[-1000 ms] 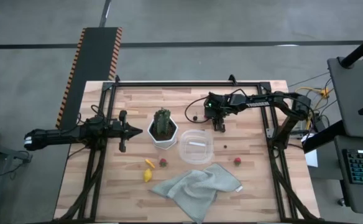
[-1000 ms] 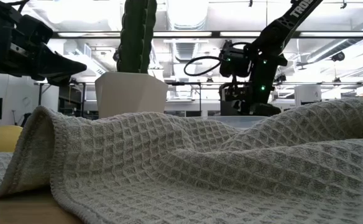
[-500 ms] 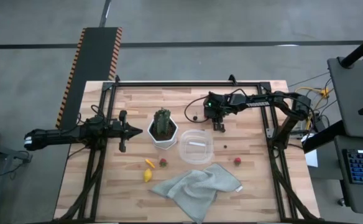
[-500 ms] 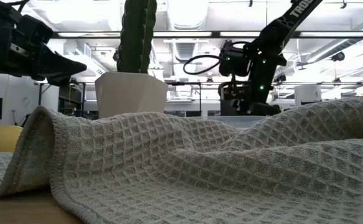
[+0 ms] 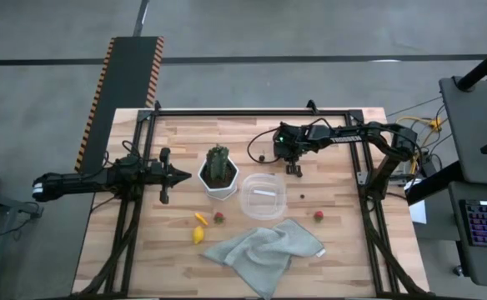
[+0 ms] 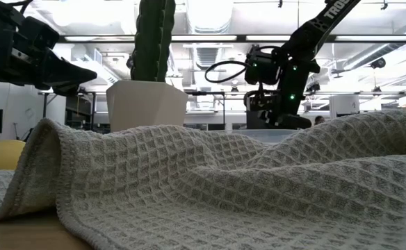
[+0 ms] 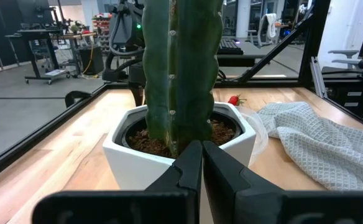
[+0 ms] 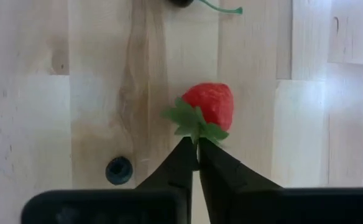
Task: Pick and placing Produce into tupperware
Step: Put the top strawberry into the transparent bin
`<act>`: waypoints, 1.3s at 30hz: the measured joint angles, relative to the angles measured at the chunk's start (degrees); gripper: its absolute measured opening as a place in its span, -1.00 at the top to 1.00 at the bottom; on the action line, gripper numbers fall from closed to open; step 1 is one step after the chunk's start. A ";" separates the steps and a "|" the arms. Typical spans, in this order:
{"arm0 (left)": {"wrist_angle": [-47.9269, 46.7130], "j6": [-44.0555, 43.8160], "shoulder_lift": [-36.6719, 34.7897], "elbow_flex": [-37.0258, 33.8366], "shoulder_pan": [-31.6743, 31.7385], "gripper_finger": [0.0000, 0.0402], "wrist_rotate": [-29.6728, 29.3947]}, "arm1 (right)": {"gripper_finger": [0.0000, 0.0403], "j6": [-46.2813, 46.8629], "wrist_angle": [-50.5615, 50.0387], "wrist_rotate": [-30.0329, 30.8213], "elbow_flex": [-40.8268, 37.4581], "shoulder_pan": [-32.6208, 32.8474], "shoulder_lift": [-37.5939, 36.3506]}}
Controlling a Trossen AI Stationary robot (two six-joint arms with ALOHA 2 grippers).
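My right gripper (image 8: 197,149) points down at the table's far middle (image 5: 294,169), beyond the clear tupperware (image 5: 263,197), and is shut on a red strawberry (image 8: 210,103). A dark berry with a green stem (image 8: 188,2) lies just past it. More produce lies on the wood: a strawberry (image 5: 218,218) and yellow pieces (image 5: 198,234) near the tub's left, a strawberry (image 5: 318,215) and a dark berry (image 5: 302,197) to its right. My left gripper (image 7: 201,148) waits shut, left of the cactus pot (image 5: 219,179). My right gripper pinches the strawberry's green leafy cap (image 8: 195,127) between its two fingertips, coming from above and pointing down. The red body lies beyond the fingertips. Whether it rests on the wood or is lifted, I cannot tell.
A grey waffle cloth (image 5: 264,250) lies crumpled at the near middle and fills the low view (image 6: 210,180). The cactus in its white pot (image 7: 181,134) stands left of the tub. A black frame (image 5: 252,111) rims the table.
My right gripper has shut its fingers over the strawberry at the far middle of the table, staying in about the same place.
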 joint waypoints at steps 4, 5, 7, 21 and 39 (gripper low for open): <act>0.00 0.01 0.00 0.00 -0.01 1.00 -0.01 | 0.95 0.03 -0.39 2.31 0.00 0.01 0.00; 0.00 -0.01 0.00 0.00 -0.01 1.00 -0.01 | 0.95 0.03 -0.61 3.68 0.00 0.02 0.00; 0.00 0.00 0.00 0.00 -0.01 1.00 -0.01 | 0.95 0.03 -1.50 5.90 0.02 0.00 -0.06; 0.02 0.01 -0.02 0.00 0.00 1.00 -0.03 | 0.96 3.66 -4.64 5.75 0.66 0.15 -8.80; 0.02 0.02 -0.01 0.00 -0.01 1.00 -0.08 | 0.96 15.61 -5.19 -4.85 0.66 10.81 -24.39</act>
